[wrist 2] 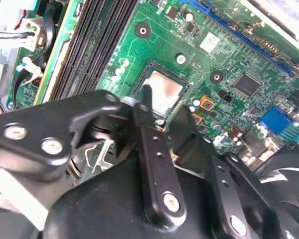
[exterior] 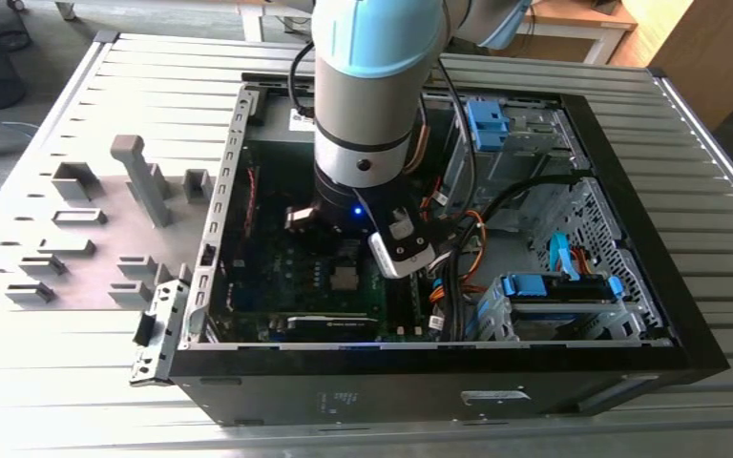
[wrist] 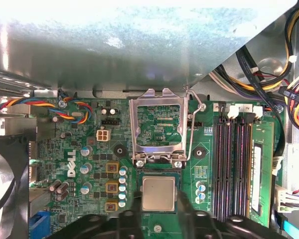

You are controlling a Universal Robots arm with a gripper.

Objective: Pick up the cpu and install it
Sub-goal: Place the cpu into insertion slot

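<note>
The cpu (wrist: 158,193) is a small silvery square lying flat in the dark motherboard socket (wrist: 137,195), inside the open computer case. The socket's metal load plate (wrist: 157,130) stands flipped up behind it. In the second wrist view the cpu (wrist 2: 163,91) lies just beyond my black fingertips (wrist 2: 144,97). My gripper (wrist 2: 164,115) hovers over it, open, with nothing between the fingers. In the exterior view the gripper (exterior: 341,250) hangs from the arm over the green board, and the cpu (exterior: 345,278) shows just below it.
Black memory slots (wrist: 235,167) run beside the socket, and a fan (wrist: 5,184) sits at the board's other side. Cable bundles (exterior: 462,243) and blue drive bays (exterior: 557,291) fill the case's right half. Grey holder blocks (exterior: 87,224) stand on the table outside the case's left wall.
</note>
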